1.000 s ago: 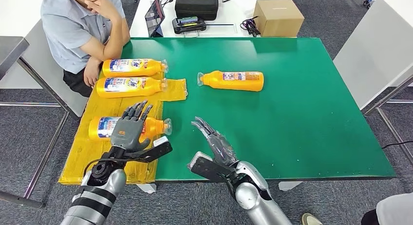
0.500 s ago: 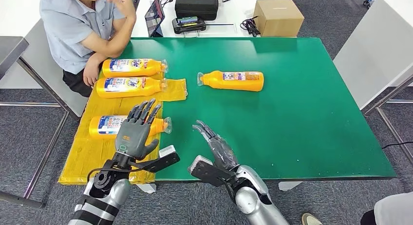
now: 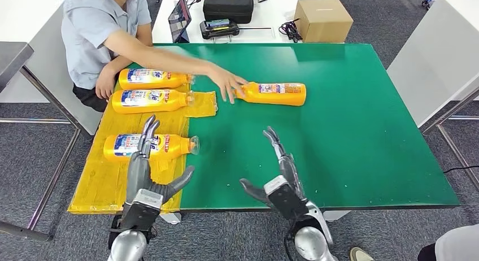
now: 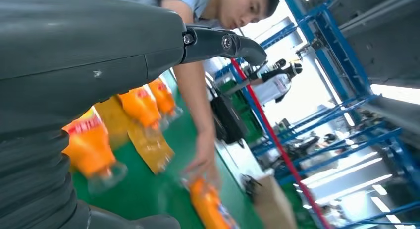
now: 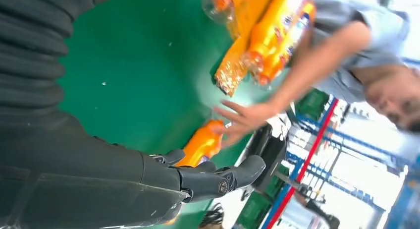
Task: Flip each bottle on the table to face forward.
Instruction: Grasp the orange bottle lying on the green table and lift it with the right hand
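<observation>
Four orange bottles lie on their sides on the green table [image 3: 350,131]. Two bottles [image 3: 152,78] [image 3: 148,100] lie at the far left. A third bottle [image 3: 169,146] lies nearer on the yellow mat [image 3: 107,176]. The fourth bottle [image 3: 274,94] lies alone mid-table, and a person's hand [image 3: 229,83] touches its cap end. My left hand [image 3: 144,173] is raised at the near edge with fingers apart in front of the third bottle, holding nothing. My right hand [image 3: 282,173] stands open near the front edge, well short of the lone bottle [image 5: 203,144].
The person sits at the table's far left corner, their arm stretched over the far bottles. Behind the green table a white table carries a black case [image 3: 227,5], a tablet [image 3: 179,18] and a cardboard box [image 3: 322,20]. White tables flank both sides.
The person's arm has come down from their face and reached across to the lone bottle. Both my hands have risen and turned upright.
</observation>
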